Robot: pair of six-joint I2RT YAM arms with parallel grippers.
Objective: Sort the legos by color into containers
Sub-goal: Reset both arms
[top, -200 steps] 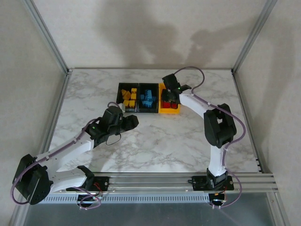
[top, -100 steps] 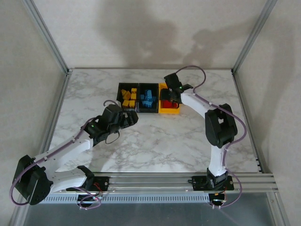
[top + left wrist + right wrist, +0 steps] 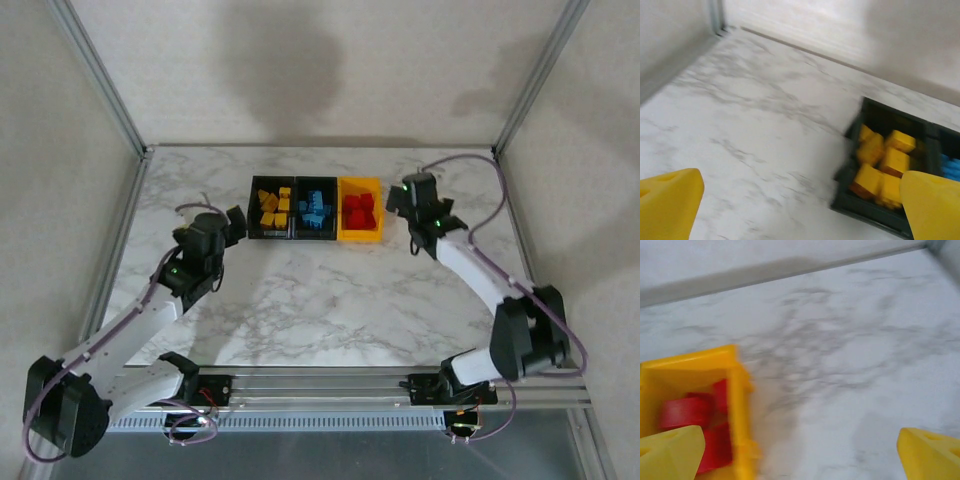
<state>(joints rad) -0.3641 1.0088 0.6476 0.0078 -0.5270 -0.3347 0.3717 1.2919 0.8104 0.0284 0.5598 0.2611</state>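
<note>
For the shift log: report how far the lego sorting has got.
Done: yellow-orange bricks lie in the left black bin, blue bricks in the middle black bin, red bricks in the yellow bin. In hand: nothing; left pincer and right pincer both open. Left: nothing that I can see.

White marble-patterned desk (image 3: 330, 300) stands enclosed by pale walls (image 3: 330, 70) and aluminium corner posts (image 3: 100, 75), a grooved metal rail (image 3: 330, 385) lining its near edge.

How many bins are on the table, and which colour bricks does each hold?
3, joined in a row: the left black bin holds yellow-orange bricks, the middle black bin blue bricks, the right yellow bin red bricks.
</note>
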